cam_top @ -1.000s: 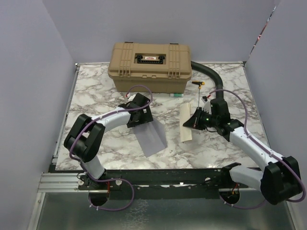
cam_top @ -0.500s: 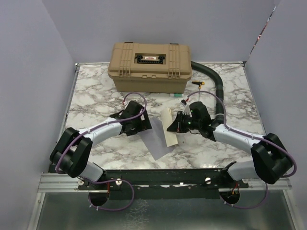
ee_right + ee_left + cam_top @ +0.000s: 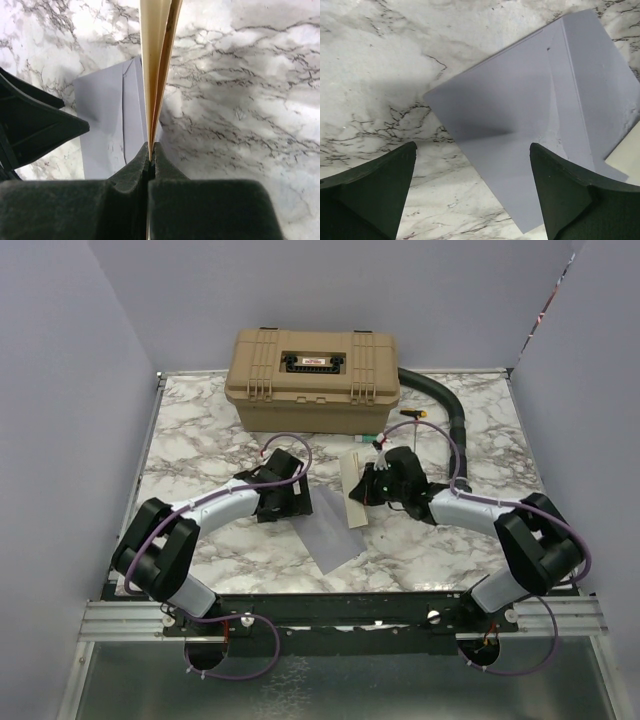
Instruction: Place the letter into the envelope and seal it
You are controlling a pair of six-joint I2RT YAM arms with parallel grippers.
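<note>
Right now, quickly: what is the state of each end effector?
Left end effector: open, holding nothing.
Right end effector: closed on the letter.

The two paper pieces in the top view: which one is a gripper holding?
The tan letter, pinched edge-on in the shut right gripper. The grey envelope lies flat on the table, below the open left gripper.

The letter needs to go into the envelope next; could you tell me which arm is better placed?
Right, probably: the right gripper is shut on the letter, held beside the envelope. The left gripper hovers open over the envelope, holding nothing.
</note>
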